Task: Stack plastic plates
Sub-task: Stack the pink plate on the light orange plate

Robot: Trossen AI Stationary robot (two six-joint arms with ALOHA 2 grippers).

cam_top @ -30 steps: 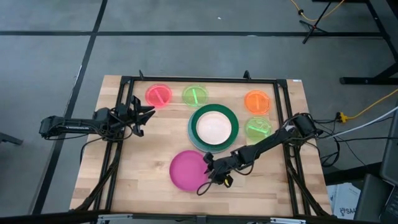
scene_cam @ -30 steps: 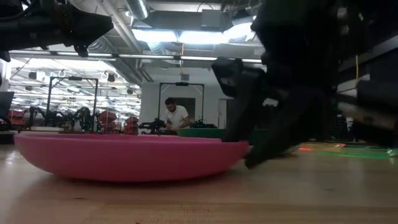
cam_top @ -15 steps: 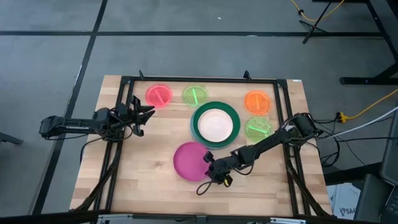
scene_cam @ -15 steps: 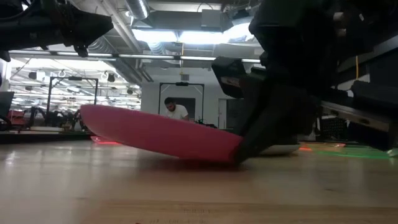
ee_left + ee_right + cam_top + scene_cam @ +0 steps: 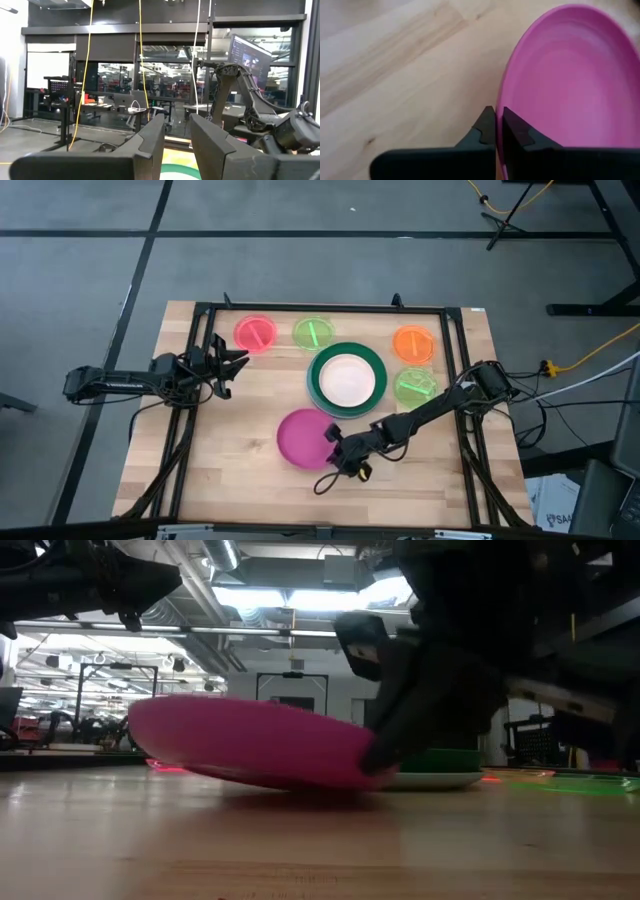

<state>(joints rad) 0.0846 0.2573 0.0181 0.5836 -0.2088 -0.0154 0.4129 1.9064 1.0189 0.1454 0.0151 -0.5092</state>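
From above, the right gripper [image 5: 335, 450] pinches the magenta plate [image 5: 303, 438] by its rim, near the green-and-peach stack [image 5: 345, 380]; the left gripper [image 5: 228, 365] waits apart, fingers narrowly parted. At table level the plate [image 5: 250, 742] hangs tilted, seemingly light and stiff. The wrist view shows fingers [image 5: 487, 131] closed on its edge.

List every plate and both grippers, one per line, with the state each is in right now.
magenta plate: rim pinched, tilted, lifted off the table in the low view
right gripper: shut on the magenta plate's rim
left gripper: open, empty, above the table's left side
dark green plate: flat, peach plate nested inside
pink-red plate: flat, alone
orange plate: flat, alone
two neon green plates: flat, apart
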